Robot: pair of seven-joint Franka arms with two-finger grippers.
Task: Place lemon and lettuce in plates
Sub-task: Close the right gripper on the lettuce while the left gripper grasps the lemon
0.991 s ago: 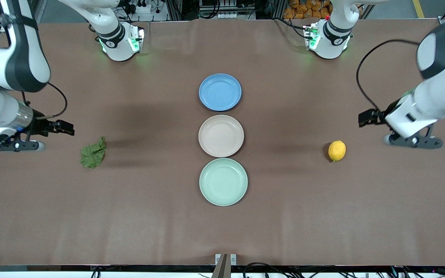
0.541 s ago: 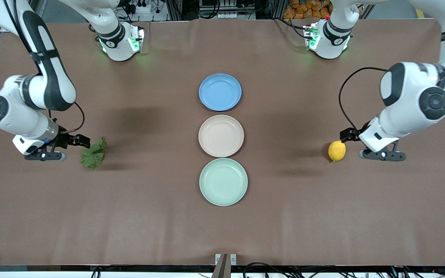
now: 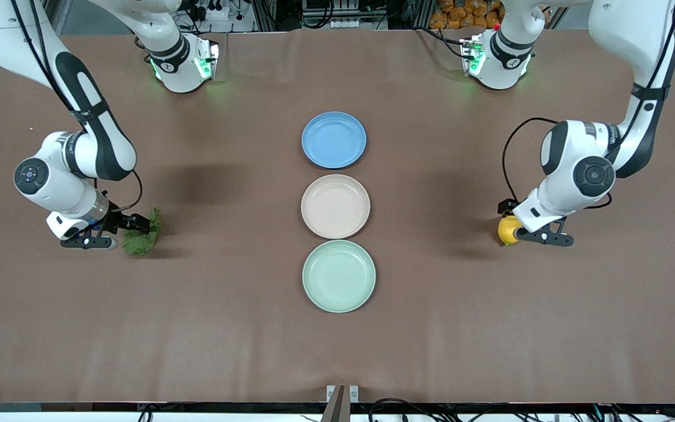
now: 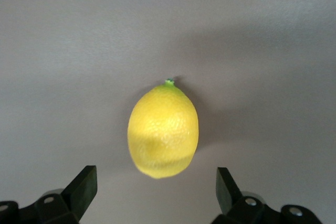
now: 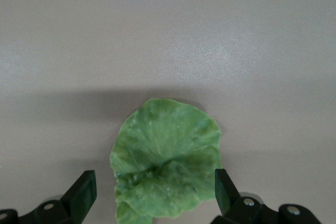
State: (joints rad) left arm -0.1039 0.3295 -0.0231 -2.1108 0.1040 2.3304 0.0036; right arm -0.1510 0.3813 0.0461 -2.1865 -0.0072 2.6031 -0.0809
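Wrist views: lemon [image 4: 163, 129] between open left claw [image 4: 157, 192] fingers, lettuce [image 5: 164, 158] between right claw's [image 5: 156, 192]

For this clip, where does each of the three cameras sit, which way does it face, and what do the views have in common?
Front view: high across the table, facing the bases; both arms show, the left tool at the lemon, the right tool at the lettuce, beside three plates.
Left wrist view: on the left arm, looking down at the lemon between its open fingertips.
Right wrist view: on the right arm, looking down at the lettuce between its open fingertips.
Shared: each wrist view shares its item with the front view.
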